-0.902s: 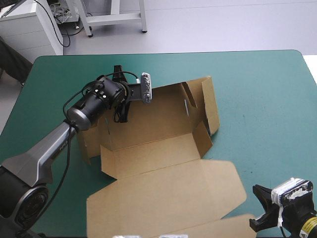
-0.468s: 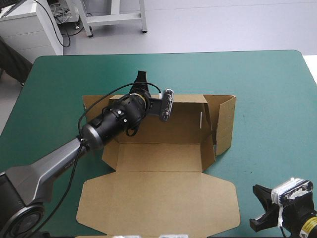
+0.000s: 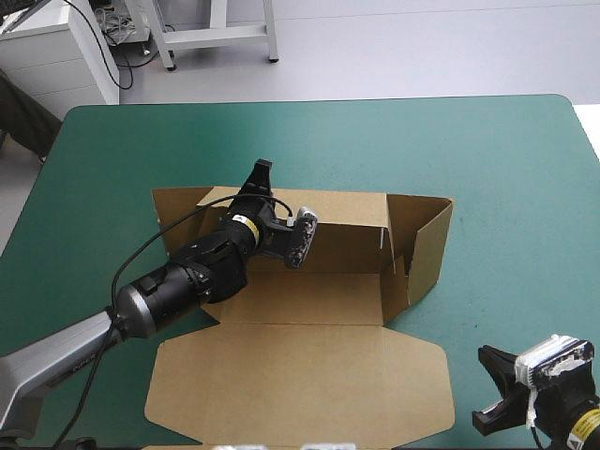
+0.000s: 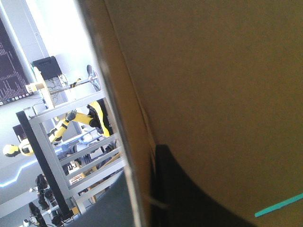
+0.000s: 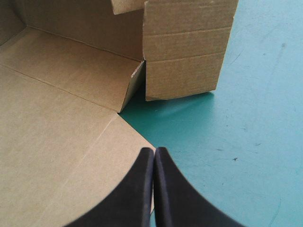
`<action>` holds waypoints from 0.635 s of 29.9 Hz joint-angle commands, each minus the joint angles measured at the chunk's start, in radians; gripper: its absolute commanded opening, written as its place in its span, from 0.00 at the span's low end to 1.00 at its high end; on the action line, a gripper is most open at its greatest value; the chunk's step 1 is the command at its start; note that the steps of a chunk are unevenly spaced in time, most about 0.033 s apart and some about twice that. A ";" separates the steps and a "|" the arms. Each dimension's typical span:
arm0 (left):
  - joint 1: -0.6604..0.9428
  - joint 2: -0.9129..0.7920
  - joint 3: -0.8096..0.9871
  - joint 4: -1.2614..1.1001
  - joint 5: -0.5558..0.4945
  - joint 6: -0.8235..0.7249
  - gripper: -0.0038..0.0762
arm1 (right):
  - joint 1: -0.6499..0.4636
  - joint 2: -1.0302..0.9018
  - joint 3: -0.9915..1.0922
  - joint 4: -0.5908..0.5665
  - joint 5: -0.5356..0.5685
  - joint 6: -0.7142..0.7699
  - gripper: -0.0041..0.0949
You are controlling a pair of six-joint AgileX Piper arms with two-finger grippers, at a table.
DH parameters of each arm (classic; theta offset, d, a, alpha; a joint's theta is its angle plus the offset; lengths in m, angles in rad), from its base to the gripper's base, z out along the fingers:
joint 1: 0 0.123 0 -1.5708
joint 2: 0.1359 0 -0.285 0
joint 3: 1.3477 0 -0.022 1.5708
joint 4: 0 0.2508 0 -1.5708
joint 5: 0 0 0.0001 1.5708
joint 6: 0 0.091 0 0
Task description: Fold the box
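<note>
Left hand (image 3: 261,180) farther back, astride box (image 3: 309,328) wall

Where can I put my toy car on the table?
Bare teal-green cover lies between the box and the table's far edge, and right of its side wall. Crowded: the middle, where the left end effector grips the box.
</note>
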 commanded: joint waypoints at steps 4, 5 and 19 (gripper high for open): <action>-0.007 -0.026 -0.003 0.011 0.050 -0.021 0.04 | -0.008 0.011 -0.025 -0.028 -0.074 -0.001 0.13; -0.007 -0.026 -0.003 0.011 0.050 -0.023 0.04 | -0.008 0.011 -0.025 -0.023 -0.074 -0.001 0.19; -0.007 -0.026 -0.003 -0.013 0.053 -0.030 0.04 | -0.008 0.198 -0.245 -0.179 -0.071 0.158 0.60</action>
